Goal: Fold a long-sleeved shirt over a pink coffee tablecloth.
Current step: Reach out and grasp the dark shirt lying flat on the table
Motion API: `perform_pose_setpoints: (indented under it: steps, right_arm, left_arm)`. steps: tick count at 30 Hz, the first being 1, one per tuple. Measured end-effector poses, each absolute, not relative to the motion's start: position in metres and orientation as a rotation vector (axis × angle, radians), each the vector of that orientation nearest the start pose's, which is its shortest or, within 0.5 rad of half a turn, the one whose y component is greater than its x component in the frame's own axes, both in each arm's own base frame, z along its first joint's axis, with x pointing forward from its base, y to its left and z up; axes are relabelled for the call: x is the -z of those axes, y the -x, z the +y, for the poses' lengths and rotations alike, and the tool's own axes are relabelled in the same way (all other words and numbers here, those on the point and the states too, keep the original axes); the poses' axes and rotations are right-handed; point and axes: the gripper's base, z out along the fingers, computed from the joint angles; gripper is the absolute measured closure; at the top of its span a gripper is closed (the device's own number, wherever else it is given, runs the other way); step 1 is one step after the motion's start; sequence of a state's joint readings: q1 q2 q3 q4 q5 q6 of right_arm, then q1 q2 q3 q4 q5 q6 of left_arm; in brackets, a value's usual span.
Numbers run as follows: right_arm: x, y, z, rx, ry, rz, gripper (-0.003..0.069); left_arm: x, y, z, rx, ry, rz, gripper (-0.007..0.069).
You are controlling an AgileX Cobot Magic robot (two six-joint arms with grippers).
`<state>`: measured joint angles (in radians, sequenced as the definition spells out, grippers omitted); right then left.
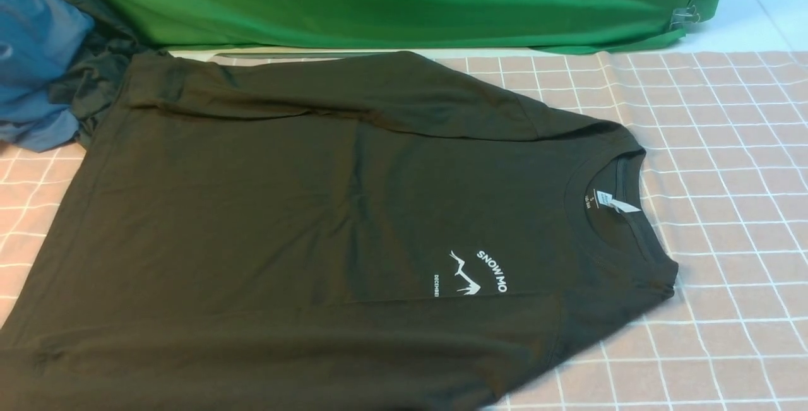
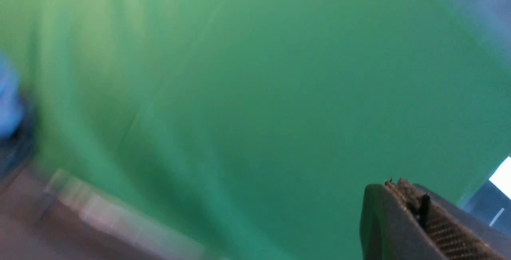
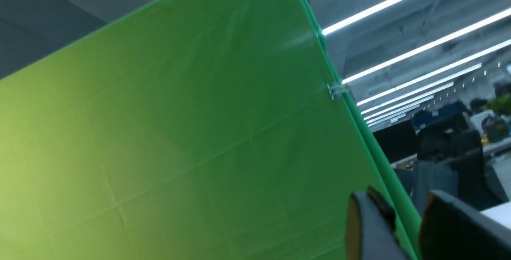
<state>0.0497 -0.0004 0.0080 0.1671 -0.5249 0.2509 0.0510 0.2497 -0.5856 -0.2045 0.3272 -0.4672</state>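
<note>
The black long-sleeved shirt [image 1: 303, 228] lies spread over the pink coffee tablecloth [image 1: 726, 209], collar to the right, white "SNOW MO" print and neck tag showing. Its far sleeve lies folded across the body, and its near part runs off the picture's lower edge. Neither gripper shows in the front view. In the left wrist view my left gripper [image 2: 399, 186] is shut, pads pressed together with nothing between them, raised and facing the green cloth [image 2: 239, 92]. In the right wrist view my right gripper [image 3: 403, 202] is open with a gap between its fingers, holding nothing, pointed up at the green backdrop.
A plain green cloth [image 1: 391, 0] hangs along the back of the table, clipped at its right end. A blue cloth [image 1: 31, 57] and a dark grey-green cloth [image 1: 101, 76] are heaped at the back left, touching the shirt's corner. An office with ceiling lights [image 3: 419, 20] lies beyond.
</note>
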Motion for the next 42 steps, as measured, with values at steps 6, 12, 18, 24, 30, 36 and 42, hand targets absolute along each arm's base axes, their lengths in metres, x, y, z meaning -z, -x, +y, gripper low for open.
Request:
perform_pose_setpoints:
  steps: [6, 12, 18, 24, 30, 36, 42]
  right_arm:
    - [-0.249, -0.045, -0.005, -0.36, -0.245, 1.024, 0.0425]
    - [-0.241, -0.051, -0.001, -0.527, -0.368, 1.218, 0.0473]
    - [-0.281, -0.054, 0.013, -0.388, -0.147, 1.756, 0.0618]
    - [-0.312, -0.088, 0.032, -0.34, 0.161, 2.247, 0.0619]
    - [-0.302, -0.125, 0.064, -0.366, 0.521, 2.481, 0.0619]
    - [-0.291, -0.14, 0.095, -0.428, 0.738, 2.446, 0.0619]
    - [-0.293, -0.139, 0.109, -0.453, 0.822, 2.367, 0.0619]
  left_arm:
    - [-0.371, -0.107, -0.006, 0.335, 0.433, 2.184, 0.0609]
    - [-0.341, -0.171, -0.003, 0.227, 0.314, 2.578, 0.0609]
    - [-0.301, -0.21, 0.002, 0.16, 0.305, 2.798, 0.0609]
    - [-0.28, -0.229, 0.008, 0.075, 0.284, 2.867, 0.0609]
    - [-0.265, -0.243, 0.015, -0.023, 0.269, 2.891, 0.0533]
    - [-0.24, -0.256, 0.025, -0.199, 0.186, 2.983, 0.0287]
    - [-0.216, -0.267, 0.031, -0.303, 0.099, 3.047, 0.0077]
